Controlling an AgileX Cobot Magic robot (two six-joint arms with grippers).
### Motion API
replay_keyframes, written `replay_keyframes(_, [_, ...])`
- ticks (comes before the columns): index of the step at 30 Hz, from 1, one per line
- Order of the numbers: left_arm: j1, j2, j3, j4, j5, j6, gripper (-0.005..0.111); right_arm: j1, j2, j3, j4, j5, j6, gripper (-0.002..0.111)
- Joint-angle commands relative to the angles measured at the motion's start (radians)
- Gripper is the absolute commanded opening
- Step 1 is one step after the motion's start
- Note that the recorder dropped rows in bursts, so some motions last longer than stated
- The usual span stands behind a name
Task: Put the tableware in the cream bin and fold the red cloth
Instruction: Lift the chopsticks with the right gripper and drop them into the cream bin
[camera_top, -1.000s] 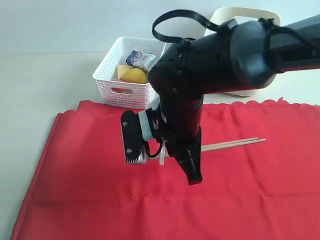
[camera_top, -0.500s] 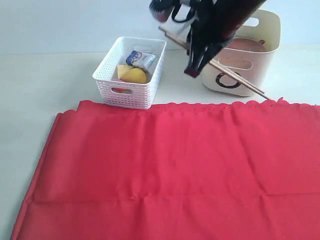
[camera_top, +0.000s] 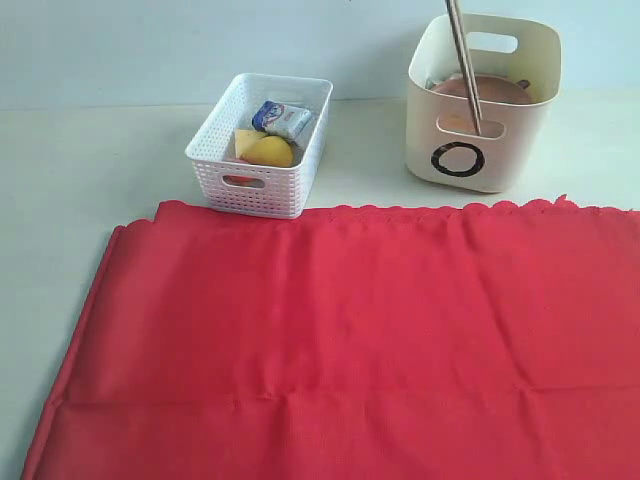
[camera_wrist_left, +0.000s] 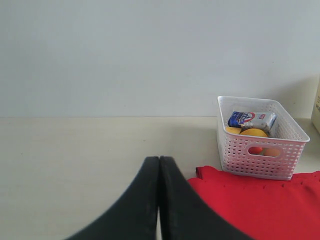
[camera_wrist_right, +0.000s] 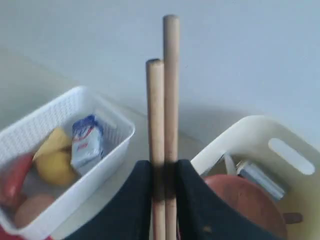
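Observation:
The red cloth (camera_top: 340, 340) lies spread flat across the table's front. Behind it at the right stands the cream bin (camera_top: 520, 130), and a brown plate (camera_top: 480, 92) shows inside it. The chopsticks (camera_top: 463, 60) hang almost upright over the bin, and their lower ends overlap its front wall in the exterior view. My right gripper (camera_wrist_right: 164, 167) is shut on the chopsticks (camera_wrist_right: 165, 75) above the bin's rim (camera_wrist_right: 235, 135), over the plate (camera_wrist_right: 245, 200) and a steel piece (camera_wrist_right: 260, 177). My left gripper (camera_wrist_left: 159, 159) is shut and empty, held well above the table, off to the left. Neither arm shows in the exterior view.
A white perforated basket (camera_top: 215, 165) stands behind the cloth's left part, with a lemon (camera_top: 268, 152) and a small milk carton (camera_top: 282, 118) in it. It also shows in the left wrist view, basket (camera_wrist_left: 260, 150), and the right wrist view, basket (camera_wrist_right: 30, 125).
My right arm lifted the chopsticks off the cloth, carried them back and right to the cream bin, and left the exterior view. The chopsticks turned from lying flat to nearly upright.

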Motion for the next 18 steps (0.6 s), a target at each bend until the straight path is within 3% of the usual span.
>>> replay_keyframes(1, [-0.007,-0.005,0.000,-0.004,-0.004,-0.002,0.001,-0.059,-0.008,-0.019,0.015,-0.138,0.106,0.000])
replay_keyframes(9, [-0.007,-0.005,0.000,-0.004,-0.004,0.001,0.001,-0.145,0.048,-0.019,0.015,-0.306,0.171,0.000])
replay_keyframes(18, [-0.007,-0.005,0.000,-0.004,-0.004,-0.002,0.001,-0.147,0.171,-0.019,0.012,-0.417,0.168,0.000])
